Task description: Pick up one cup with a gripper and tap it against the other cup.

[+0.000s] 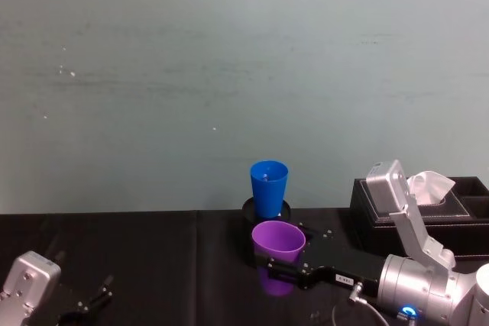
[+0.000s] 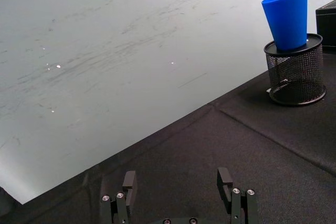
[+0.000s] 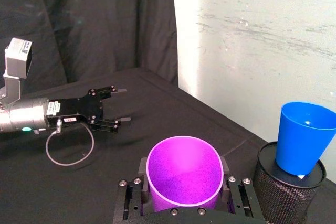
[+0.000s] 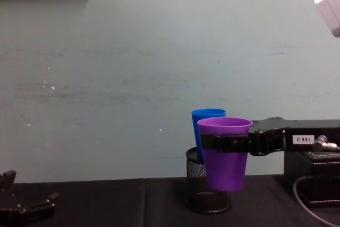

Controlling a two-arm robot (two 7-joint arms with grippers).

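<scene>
You are looking at a black-draped surface (image 1: 153,265) that runs back to a pale wall (image 1: 229,51); your silver right arm (image 1: 428,288) reaches in low from the right side, just in front of a black box (image 1: 374,211) with a white tissue (image 1: 429,186) poking out of its top; the box stands at the back right of the surface, to the right of the cups. Near the middle, against the wall, stands a black mesh holder (image 2: 295,74), and the blue cup (image 1: 269,187) sits upright on top of it, its rim well above the holder's. Your right claw (image 4: 224,143) is clamped on the purple cup (image 4: 226,171), one finger on each side just below the rim; the cup hangs roughly upright, its base clear of the surface, in front of the holder and near the blue cup; the right wrist view shows a gap between the two cups, so they are apart. Your left claw (image 2: 177,177) rests low at the far left, well apart from both cups, its fingers spread wide and gripping nothing.
</scene>
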